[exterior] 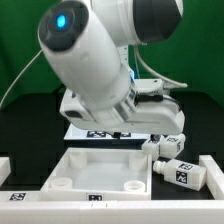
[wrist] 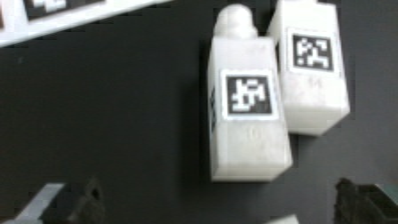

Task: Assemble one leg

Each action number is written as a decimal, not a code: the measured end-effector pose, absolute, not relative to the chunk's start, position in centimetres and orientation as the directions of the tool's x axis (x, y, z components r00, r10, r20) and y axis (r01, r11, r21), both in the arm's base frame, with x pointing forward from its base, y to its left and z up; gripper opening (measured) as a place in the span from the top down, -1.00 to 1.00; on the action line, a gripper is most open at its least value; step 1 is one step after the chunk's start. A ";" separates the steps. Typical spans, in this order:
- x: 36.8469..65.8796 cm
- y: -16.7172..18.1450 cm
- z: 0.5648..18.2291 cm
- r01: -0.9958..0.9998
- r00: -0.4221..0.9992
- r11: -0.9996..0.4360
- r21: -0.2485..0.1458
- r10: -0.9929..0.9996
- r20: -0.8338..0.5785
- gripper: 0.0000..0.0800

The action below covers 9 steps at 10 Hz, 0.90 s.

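Wrist view: two legs are seen lying side by side on the dark table point(wrist: 107, 120), long sides touching or nearly so. The nearer leg point(wrist: 249, 110) is taken as the target. The second leg point(wrist: 315, 65) lies against it, set further off. The gripper point(wrist: 217, 204) is spread wide and holds nothing. Only its dark fingertips point(wrist: 71, 203) show at the frame edge.

Exterior view: the legs are seen at the exterior view's right, near the white panel point(exterior: 90, 165). The gripper is seen below the arm.

Step judged: approach for pick-up.
- The finger line already lies across the target's narrow width, so no turn is thought needed.
- The gripper midline should be moved slightly toward the neighbour's side.
- The grip is best taken on the end projecting past the neighbour, where both fingers have room.
- Descent should be slow, so the neighbour is not nudged or pinched along.
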State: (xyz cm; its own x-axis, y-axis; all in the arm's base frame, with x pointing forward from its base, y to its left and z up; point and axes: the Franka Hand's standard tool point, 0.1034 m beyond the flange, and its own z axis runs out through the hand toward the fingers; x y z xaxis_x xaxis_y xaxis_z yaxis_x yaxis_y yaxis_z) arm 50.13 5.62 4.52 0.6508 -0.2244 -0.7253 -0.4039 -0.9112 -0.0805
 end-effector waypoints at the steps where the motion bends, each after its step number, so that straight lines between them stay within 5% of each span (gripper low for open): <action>1: 50.1 6.0 4.3 -0.410 0.592 -0.910 -0.059 -0.216 -0.776 -0.62; 9: 48.3 7.9 0.9 -0.384 0.552 -0.923 -0.032 -0.201 -0.809 -0.62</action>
